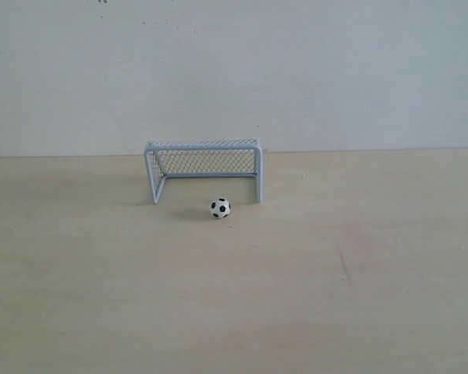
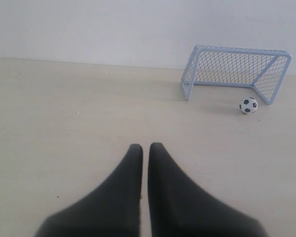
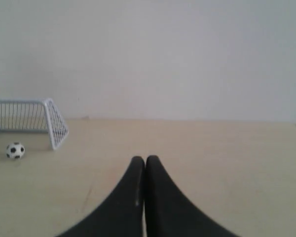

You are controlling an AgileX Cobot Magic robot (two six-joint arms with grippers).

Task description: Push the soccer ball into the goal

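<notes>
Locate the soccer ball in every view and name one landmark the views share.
Exterior view: the soccer ball lies mid-picture, just before the goal mouth, nearer its right post.
Left wrist view: soccer ball well beyond the left claw, before the goal mouth, nearer one post.
Right wrist view: soccer ball far from the right claw, before the partly cropped goal.
Shared landmark: the goal.

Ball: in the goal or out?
Out. The ball sits on the table just in front of the goal mouth, short of the posts. Both wrist views agree.
</notes>
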